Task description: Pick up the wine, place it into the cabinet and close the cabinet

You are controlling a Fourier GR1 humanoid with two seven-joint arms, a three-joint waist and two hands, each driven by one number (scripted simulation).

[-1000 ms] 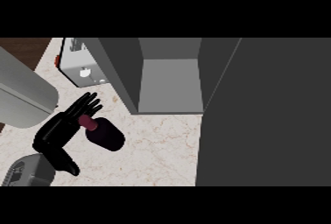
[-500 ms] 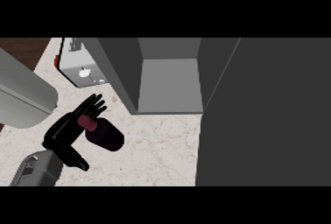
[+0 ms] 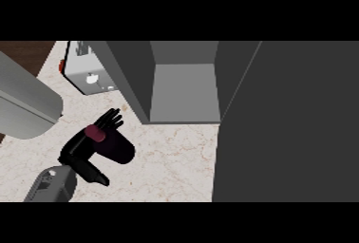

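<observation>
The wine bottle (image 3: 112, 148), dark with a red cap, stands on the pale marble tabletop (image 3: 165, 166), not yet grasped, with the robot's open left hand reaching around it, at the left of the head view and well short of the cabinet. The cap end points up and left, the dark body down and right. The hand's fingers (image 3: 110, 118) are stretched out along the far side of the bottle, their tips showing beyond the cap, while the thumb runs down below it toward the grey forearm (image 3: 51, 185) that enters from the lower left edge. The grey cabinet (image 3: 182, 90) stands open up and right of the bottle, its bare inner floor visible between two side walls. Its large dark door (image 3: 294, 123) is swung out and fills the right side of the view from top to bottom. A small white appliance (image 3: 89, 76) with a red mark sits on the tabletop just left of the cabinet. A big rounded grey shape (image 3: 21, 107) fills the left edge. The right hand does not show.
</observation>
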